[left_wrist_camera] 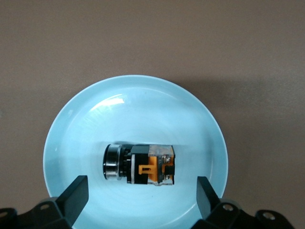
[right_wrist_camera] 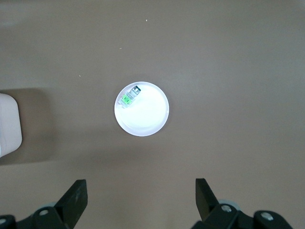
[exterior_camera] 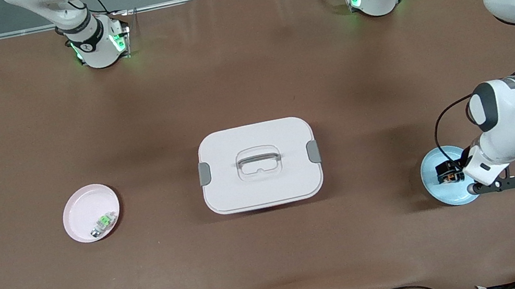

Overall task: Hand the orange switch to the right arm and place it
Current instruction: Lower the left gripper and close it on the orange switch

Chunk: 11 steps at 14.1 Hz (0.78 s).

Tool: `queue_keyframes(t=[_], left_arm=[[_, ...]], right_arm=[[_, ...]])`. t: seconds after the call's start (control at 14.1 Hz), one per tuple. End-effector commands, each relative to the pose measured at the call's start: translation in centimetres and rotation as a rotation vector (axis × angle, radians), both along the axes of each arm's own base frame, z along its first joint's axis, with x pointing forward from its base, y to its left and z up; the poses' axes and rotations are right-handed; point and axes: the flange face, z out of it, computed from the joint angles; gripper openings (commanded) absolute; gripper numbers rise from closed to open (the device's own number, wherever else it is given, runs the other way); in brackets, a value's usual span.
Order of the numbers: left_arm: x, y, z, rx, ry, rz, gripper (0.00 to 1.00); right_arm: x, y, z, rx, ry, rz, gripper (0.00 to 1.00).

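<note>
Plates: two, pink (exterior_camera: pixel 80 207) and pale blue (exterior_camera: pixel 434 169), plus one closed white lidded box (exterior_camera: pixel 259 164) mid-table. Orange switch (left_wrist_camera: pixel 140 164) alone on the blue plate near the left arm's end, lying on its side, long axis flat. Green-and-clear component (exterior_camera: pixel 104 223) in the pink plate. Left gripper (left_wrist_camera: pixel 140 191) low over the switch, fingers spread, not touching. Right gripper (right_wrist_camera: pixel 140 195) high over the pink plate, fingers spread, empty.

Pale rectangular lidded plastic box (exterior_camera: pixel 259 165), grey handle and side clips, mid-table. Round pink plate (exterior_camera: pixel 81 210) toward right arm's end, holding small green-and-clear component with silver end (exterior_camera: pixel 103 224). Round light-blue plate (exterior_camera: pixel 433 172) toward left arm's end.
</note>
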Motion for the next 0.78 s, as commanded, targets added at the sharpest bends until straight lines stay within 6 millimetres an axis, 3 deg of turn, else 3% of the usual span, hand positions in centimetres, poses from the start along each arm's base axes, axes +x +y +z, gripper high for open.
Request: queue_keyframes(t=[0.0,0.71], left_arm=[[0.5,-0.1,-0.7,0.023,-0.015,-0.041,1.0],[0.6,-0.7,-3.3,0.021,-0.042,-0.075,1.0]], right_arm=[[-0.5,0.1,0.5,-0.011,-0.002,-0.016,1.0],[-0.5,0.1,0.5,-0.004,-0.001,-0.017,1.0]])
